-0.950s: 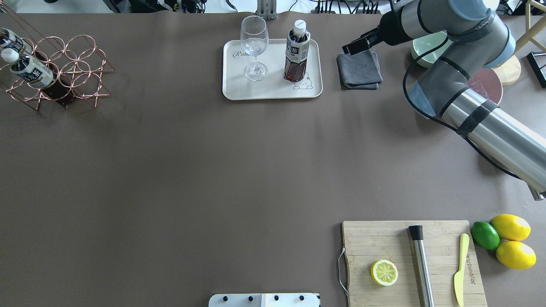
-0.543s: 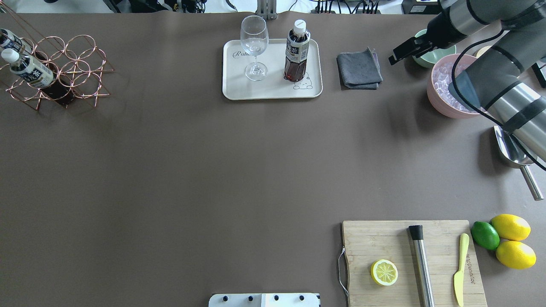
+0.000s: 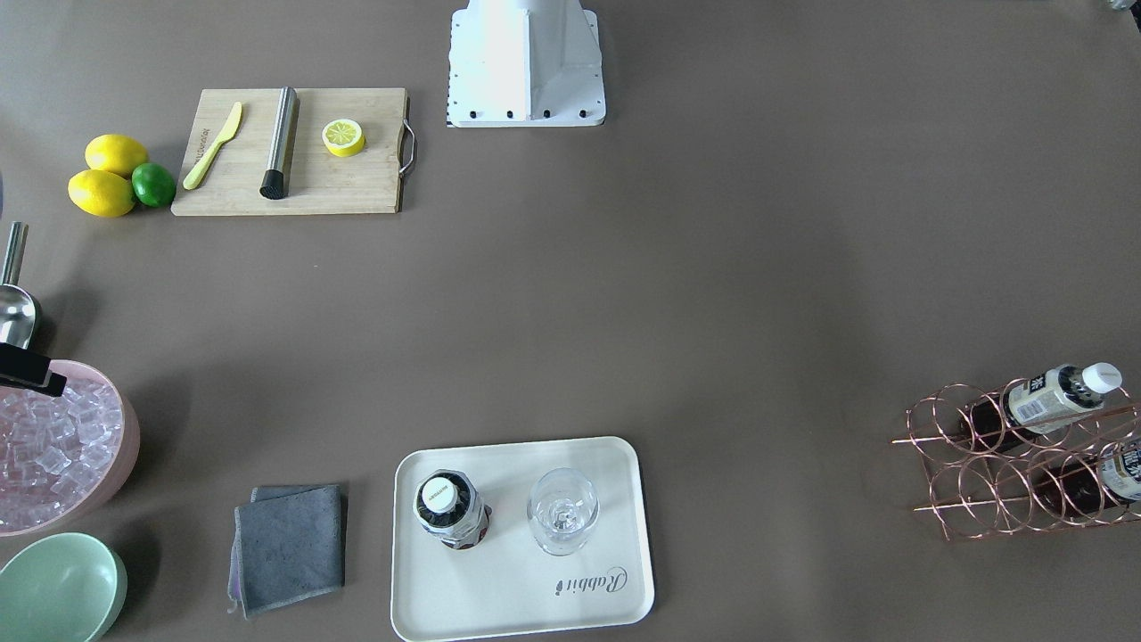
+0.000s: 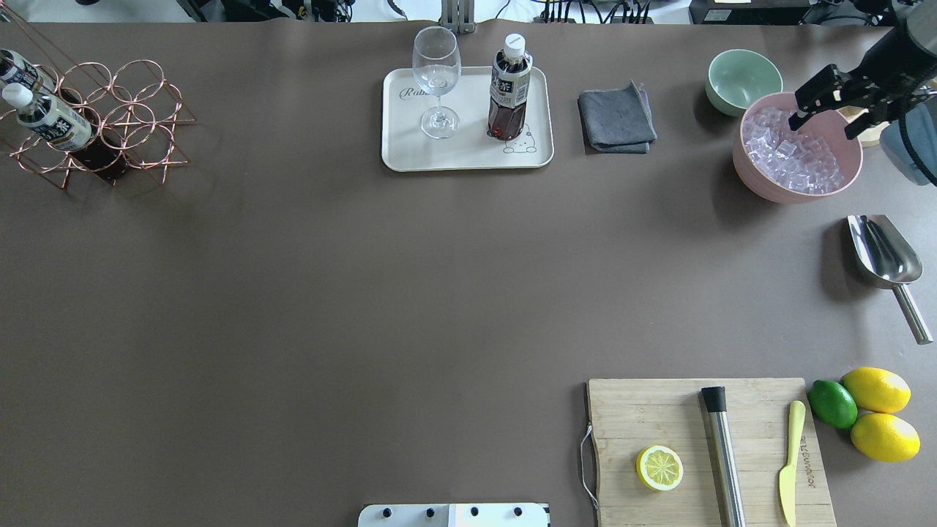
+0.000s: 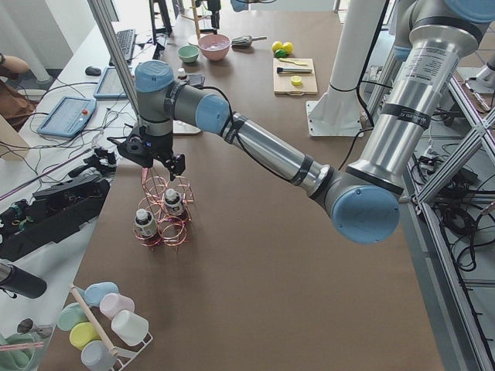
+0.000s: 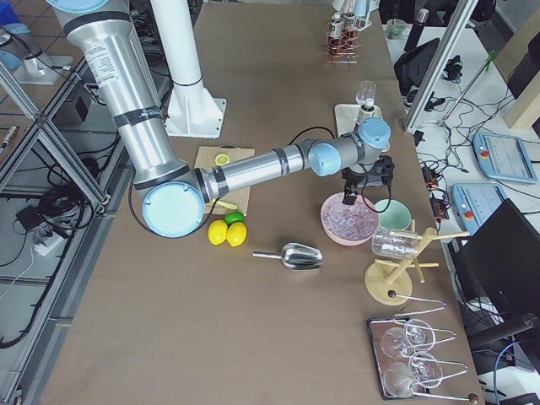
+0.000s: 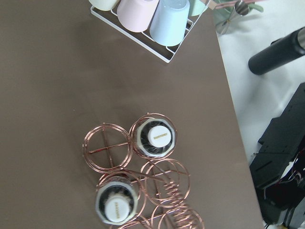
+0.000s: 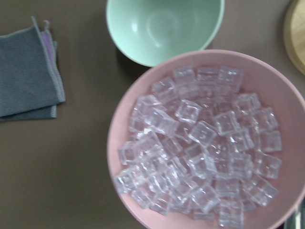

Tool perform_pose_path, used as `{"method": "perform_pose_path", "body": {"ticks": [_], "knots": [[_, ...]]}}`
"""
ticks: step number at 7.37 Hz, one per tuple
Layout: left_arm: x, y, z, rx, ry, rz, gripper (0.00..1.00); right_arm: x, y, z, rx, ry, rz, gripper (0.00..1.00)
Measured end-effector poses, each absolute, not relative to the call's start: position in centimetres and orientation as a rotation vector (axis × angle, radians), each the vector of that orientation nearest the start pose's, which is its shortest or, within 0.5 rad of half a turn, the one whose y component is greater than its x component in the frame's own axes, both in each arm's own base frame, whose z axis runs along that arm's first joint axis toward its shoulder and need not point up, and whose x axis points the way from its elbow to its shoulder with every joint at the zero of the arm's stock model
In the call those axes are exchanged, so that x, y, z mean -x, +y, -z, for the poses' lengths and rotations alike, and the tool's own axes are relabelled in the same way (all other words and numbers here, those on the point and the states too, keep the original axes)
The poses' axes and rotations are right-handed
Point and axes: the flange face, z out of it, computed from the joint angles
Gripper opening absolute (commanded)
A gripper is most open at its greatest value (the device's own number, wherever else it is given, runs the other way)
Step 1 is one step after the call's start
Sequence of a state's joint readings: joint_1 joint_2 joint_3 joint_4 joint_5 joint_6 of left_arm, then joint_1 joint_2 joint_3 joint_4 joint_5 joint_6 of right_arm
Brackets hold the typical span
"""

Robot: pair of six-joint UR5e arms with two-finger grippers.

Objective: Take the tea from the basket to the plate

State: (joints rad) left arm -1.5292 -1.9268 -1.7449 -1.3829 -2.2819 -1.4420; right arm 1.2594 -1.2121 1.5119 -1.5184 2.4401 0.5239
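Observation:
One tea bottle [image 4: 510, 88] stands upright on the cream plate [image 4: 468, 159], next to the bear drawing; it also shows in the front-facing view [image 3: 450, 510]. Two more tea bottles [image 4: 48, 118] [image 4: 16, 70] sit in the copper wire basket [image 4: 132, 110] at the far left. The left wrist view looks down on their white caps [image 7: 157, 136] [image 7: 116, 207]. My left gripper [image 5: 151, 158] hangs above the basket; it is open. My right gripper [image 4: 826, 117] is open and empty above the pink ice bowl [image 4: 761, 179].
A wine glass [image 4: 437, 80] stands on the plate beside the tea. A grey cloth [image 4: 616, 121], a green bowl [image 4: 743, 80] and a metal scoop [image 4: 882, 252] lie at the right. A cutting board [image 4: 659, 410] with a lemon half, muddler and knife is at the near right.
My right arm has swung right, from beside the grey cloth to above the pink ice bowl, uncovering the bowls and scoop. The bottles, plate and basket have not moved.

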Motion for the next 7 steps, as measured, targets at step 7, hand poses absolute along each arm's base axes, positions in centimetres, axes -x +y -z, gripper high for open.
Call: {"method": "perform_pose_path", "body": {"ticks": [7], "knots": [[9.3,-45.4,-61.8,0.06,0.743,0.359,0.97,-2.4,-49.4,-66.8,0.172,-0.742,-0.155,1.0]]}}
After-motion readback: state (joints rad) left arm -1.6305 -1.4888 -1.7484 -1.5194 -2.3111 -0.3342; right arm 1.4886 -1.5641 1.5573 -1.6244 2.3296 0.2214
